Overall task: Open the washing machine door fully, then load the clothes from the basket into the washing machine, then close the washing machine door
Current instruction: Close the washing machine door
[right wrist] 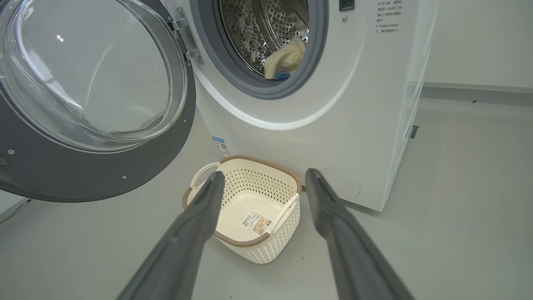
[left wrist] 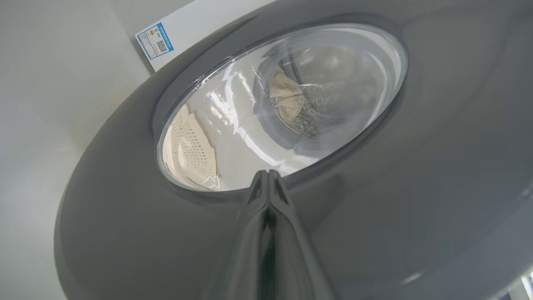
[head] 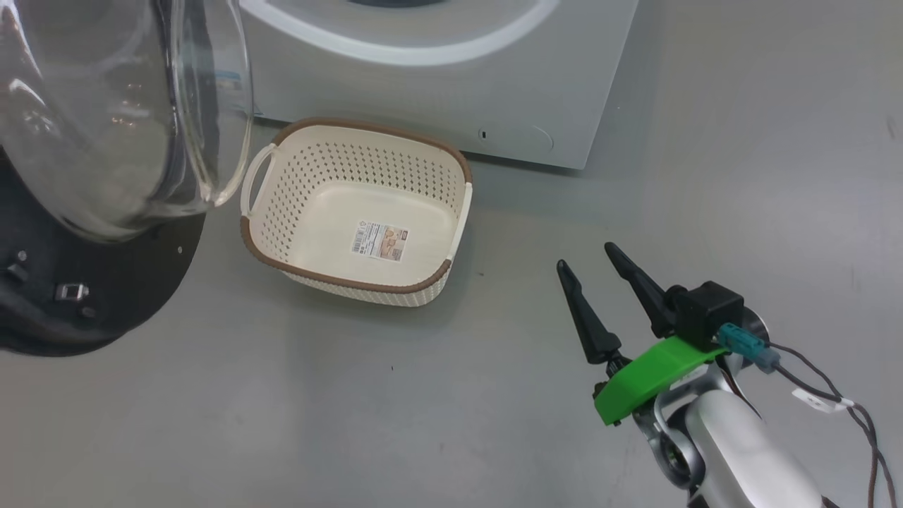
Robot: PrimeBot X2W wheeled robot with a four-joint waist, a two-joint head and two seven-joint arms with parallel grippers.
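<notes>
Presently the washing machine door point(left wrist: 374, 216) is faced, outer side, by the closed, empty left gripper point(left wrist: 269, 174); right gripper point(head: 586, 256) spread, empty, farther off.

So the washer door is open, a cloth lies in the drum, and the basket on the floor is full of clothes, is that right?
Not quite: the basket on the floor is empty, with just a label on its bottom, as the head view shows. The door is open, and a cloth does lie in the drum.
</notes>
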